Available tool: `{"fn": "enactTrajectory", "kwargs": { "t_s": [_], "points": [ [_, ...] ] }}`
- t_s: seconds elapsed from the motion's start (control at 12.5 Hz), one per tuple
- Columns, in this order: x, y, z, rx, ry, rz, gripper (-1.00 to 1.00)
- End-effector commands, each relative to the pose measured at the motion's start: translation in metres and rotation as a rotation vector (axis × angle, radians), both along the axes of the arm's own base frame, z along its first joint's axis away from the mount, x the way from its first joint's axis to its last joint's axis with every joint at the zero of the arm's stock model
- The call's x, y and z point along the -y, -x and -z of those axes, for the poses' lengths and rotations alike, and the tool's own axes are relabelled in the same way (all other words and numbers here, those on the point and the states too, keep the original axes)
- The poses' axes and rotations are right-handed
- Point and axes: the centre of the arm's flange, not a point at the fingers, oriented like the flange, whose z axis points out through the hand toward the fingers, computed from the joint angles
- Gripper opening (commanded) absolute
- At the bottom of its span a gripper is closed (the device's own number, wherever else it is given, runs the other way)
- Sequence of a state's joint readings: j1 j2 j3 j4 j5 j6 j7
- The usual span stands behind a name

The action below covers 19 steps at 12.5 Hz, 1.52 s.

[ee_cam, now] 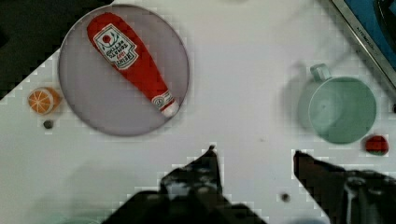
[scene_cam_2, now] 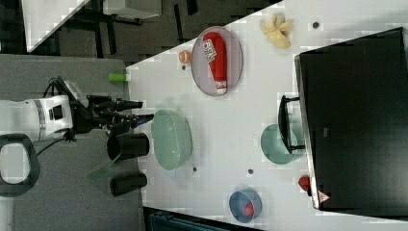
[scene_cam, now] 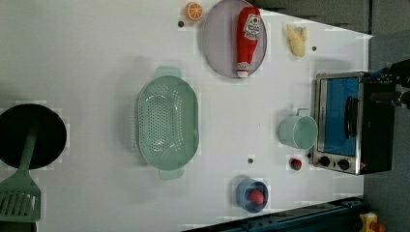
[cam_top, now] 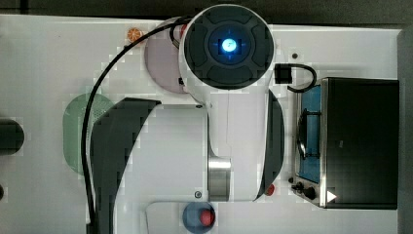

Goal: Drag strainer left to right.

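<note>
The strainer (scene_cam: 168,123) is a pale mint-green oval colander full of small holes, resting on the white table (scene_cam: 96,58) left of centre in the left view. The top view shows part of the strainer (cam_top: 73,129) at its left, beside the arm. In the right view my gripper (scene_cam_2: 143,110) hovers open by the strainer's (scene_cam_2: 171,139) left rim, apart from it. In the wrist view the gripper (ee_cam: 254,156) has its two dark fingers (ee_cam: 205,168) spread, with bare table between them.
A grey plate (scene_cam: 220,48) carries a red ketchup bottle (scene_cam: 247,41), with an orange slice (scene_cam: 194,11) beside it. A teal mug (scene_cam: 297,131) stands before the toaster oven (scene_cam: 350,123). There is also a blue bowl (scene_cam: 251,194), a black pan (scene_cam: 31,135) and a green spatula (scene_cam: 19,198).
</note>
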State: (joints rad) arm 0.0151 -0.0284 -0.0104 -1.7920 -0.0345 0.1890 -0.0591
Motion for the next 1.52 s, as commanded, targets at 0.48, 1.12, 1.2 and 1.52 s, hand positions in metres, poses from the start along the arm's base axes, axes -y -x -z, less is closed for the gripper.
{"fn": "enactTrajectory", "kwargs": {
  "t_s": [0.48,1.12,1.2,1.52],
  "points": [
    [0.000,0.133,-0.072,-0.002,-0.018,0.140,1.00],
    [-0.222,0.096,0.058,-0.022,0.052,0.362,1.00],
    [-0.247,0.096,0.084,-0.030,0.049,0.416,1.00],
    [-0.315,0.092,0.183,-0.076,-0.015,0.647,1.00]
  ]
}}
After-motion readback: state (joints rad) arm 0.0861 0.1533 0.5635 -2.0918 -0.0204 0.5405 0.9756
